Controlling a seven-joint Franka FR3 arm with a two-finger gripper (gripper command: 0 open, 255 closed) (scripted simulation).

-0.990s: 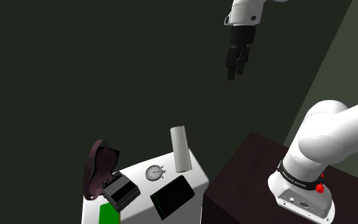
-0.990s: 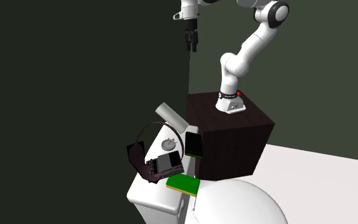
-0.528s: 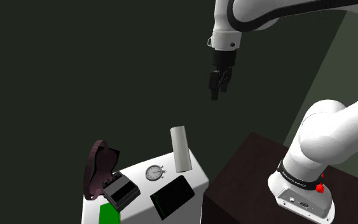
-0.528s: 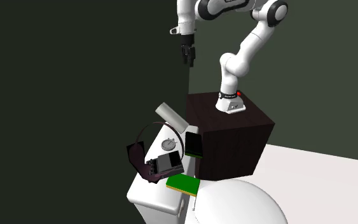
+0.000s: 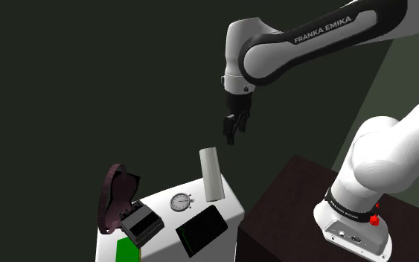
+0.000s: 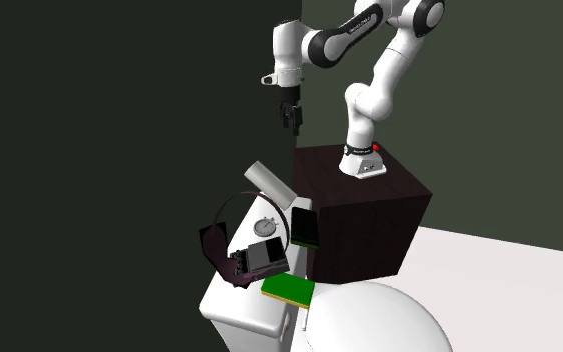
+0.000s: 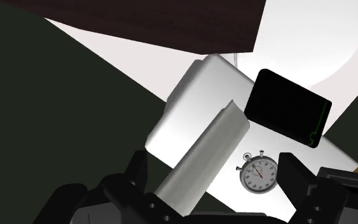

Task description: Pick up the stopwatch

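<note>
Holds black two-finger hand open, empty, well above white surface; sees round silver stopwatch near its far edge in the shoulder view, beside pale grey cylinder; risks clipping that cylinder descending, knocking stopwatch away.

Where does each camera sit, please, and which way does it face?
Shoulder view: beside the stand, looking down at the stopwatch; arm and pincer show.
Second exterior view: across the white table, facing the stand; whole arm shows.
Wrist view: at the wrist, looking along the pincer; both fingers show, apart.
All share the stopwatch.
</note>
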